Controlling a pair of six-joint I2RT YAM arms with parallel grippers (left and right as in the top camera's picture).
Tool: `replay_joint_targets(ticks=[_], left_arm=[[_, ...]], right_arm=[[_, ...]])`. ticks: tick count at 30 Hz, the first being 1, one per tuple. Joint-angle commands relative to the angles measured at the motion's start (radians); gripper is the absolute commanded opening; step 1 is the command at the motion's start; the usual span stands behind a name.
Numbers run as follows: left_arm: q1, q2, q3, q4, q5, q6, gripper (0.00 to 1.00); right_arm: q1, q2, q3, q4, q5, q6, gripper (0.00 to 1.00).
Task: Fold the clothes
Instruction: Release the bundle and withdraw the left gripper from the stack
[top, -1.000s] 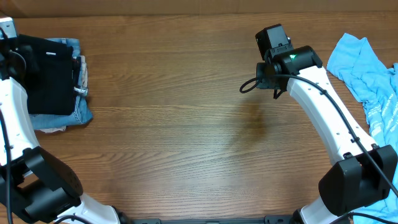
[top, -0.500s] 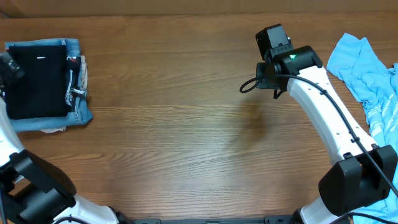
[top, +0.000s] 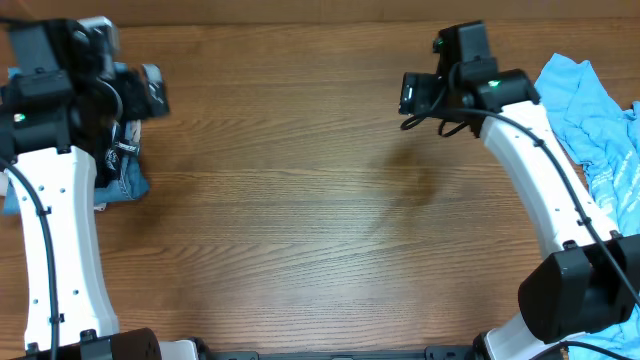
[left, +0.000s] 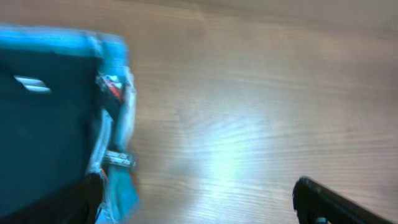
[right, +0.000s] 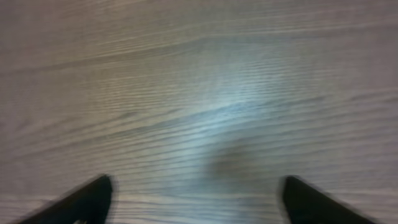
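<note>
The black T-shirt (left: 43, 124) lies folded at the far left of the table (top: 300, 220), on top of a pile with a light blue denim piece (left: 118, 186) under it; a small white label shows on its upper part in the left wrist view. In the overhead view the left arm covers most of this pile. The left claw (left: 199, 205) hangs over the table just to the right of the pile, its fingers wide apart and holding nothing. The right claw (right: 196, 199) is over bare wood in the far right part of the table, also spread wide and empty. A light blue garment (top: 600, 130) lies crumpled at the right edge, apart from both claws.
</note>
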Motion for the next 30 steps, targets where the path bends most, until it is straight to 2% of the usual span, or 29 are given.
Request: replay_joint_targets(ticks=[1, 8, 12, 15, 18, 22, 26, 30], left_arm=[[-0.022, 0.002, 0.009, -0.12, 0.002, 0.017, 1.0], [-0.023, 0.0, 0.009, -0.431, 0.005, 0.01, 1.0], [-0.028, -0.052, 0.003, -0.492, 0.005, 0.008, 1.0], [-0.04, -0.174, -0.038, -0.443, 0.005, 0.009, 1.0], [-0.043, -0.344, -0.117, -0.349, 0.005, 0.01, 1.0], [-0.043, -0.637, -0.284, -0.193, 0.005, 0.019, 1.0], [-0.043, -0.894, -0.422, -0.083, 0.004, 0.005, 1.0], [-0.043, -1.04, -0.474, -0.058, 0.003, 0.005, 1.0]], right_arm=[[-0.039, -0.045, 0.069, -0.025, -0.054, -0.072, 1.0], [-0.079, -0.162, 0.102, -0.178, -0.049, -0.078, 1.0], [-0.081, -0.258, 0.097, -0.241, -0.039, -0.071, 1.0], [-0.081, -0.333, 0.069, -0.265, -0.024, -0.056, 1.0], [-0.08, -0.446, -0.023, -0.218, -0.005, -0.042, 1.0], [-0.068, -0.681, -0.249, -0.049, 0.016, -0.037, 1.0], [-0.068, -0.943, -0.5, 0.076, 0.126, 0.035, 1.0], [-0.068, -1.123, -0.65, 0.077, 0.154, 0.035, 1.0]])
